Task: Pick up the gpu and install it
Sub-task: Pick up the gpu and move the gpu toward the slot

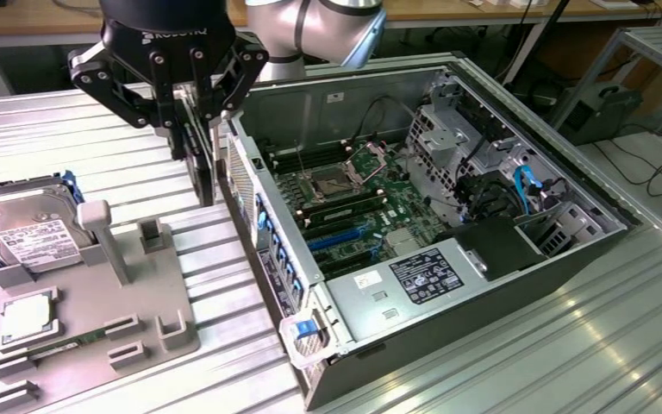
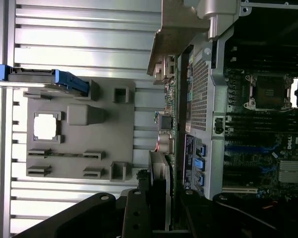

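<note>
Fingers of my gripper (image 1: 196, 142) pinched on the gpu (image 1: 203, 168). The card hangs upright and edge-on, off the slatted table (image 1: 101, 138). It's just outside the open PC case (image 1: 503, 259), on the exterior view's left beside the case wall, with the gray parts fixture (image 1: 90, 328) further left. It isn't seated on the motherboard (image 1: 360, 203) yet. The hard drive (image 1: 27, 231) stands in the fixture's far corner.
</note>
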You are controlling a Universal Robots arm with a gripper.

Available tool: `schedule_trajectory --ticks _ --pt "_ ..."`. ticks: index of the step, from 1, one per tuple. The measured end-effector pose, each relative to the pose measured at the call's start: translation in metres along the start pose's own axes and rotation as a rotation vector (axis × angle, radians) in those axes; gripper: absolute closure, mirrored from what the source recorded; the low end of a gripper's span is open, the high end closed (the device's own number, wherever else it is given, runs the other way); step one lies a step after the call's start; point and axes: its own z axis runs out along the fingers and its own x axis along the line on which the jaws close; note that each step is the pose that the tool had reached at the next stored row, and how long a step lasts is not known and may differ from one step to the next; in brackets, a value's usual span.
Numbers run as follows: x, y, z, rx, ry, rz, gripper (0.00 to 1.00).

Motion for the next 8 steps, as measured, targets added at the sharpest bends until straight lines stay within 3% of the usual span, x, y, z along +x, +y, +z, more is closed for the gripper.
schedule_trajectory --ticks 8 --pt "-0.0084 -0.0004 0.0002 0.0000 -0.0006 0.000 0.72"
